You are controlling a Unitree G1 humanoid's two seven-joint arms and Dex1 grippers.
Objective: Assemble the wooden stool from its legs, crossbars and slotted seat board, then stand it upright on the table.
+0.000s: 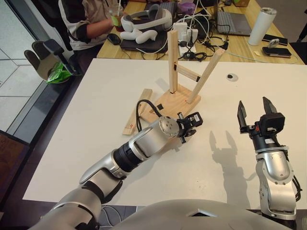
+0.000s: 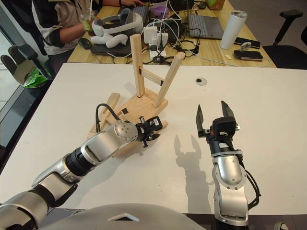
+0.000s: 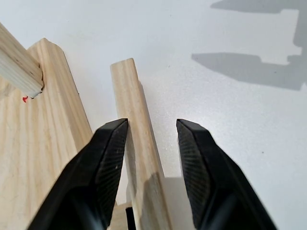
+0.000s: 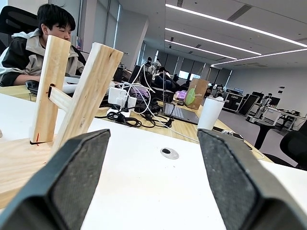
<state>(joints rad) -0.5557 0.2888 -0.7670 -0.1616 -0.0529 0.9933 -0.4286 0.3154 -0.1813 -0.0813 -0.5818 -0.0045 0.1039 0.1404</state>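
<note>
I'm straddling a loose leg (image 3: 134, 110) with my open left claw (image 3: 148, 129), beside the seat board (image 1: 168, 103) toward the table's (image 1: 96, 105) near edge. Right claw (image 1: 254, 104) is hanging open. Two legs (image 1: 172, 62) and one crossbar (image 1: 188, 73) fitted; rest pending.

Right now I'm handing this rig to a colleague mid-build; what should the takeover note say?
Left gripper: open, straddling a loose wooden piece beside the seat board, not clamped.
Right gripper: open, empty, above the table.
Done: two legs stand in the board, joined by a crossbar.
Left: fit the other loose pieces lying by the board, then turn the stool upright.
</note>
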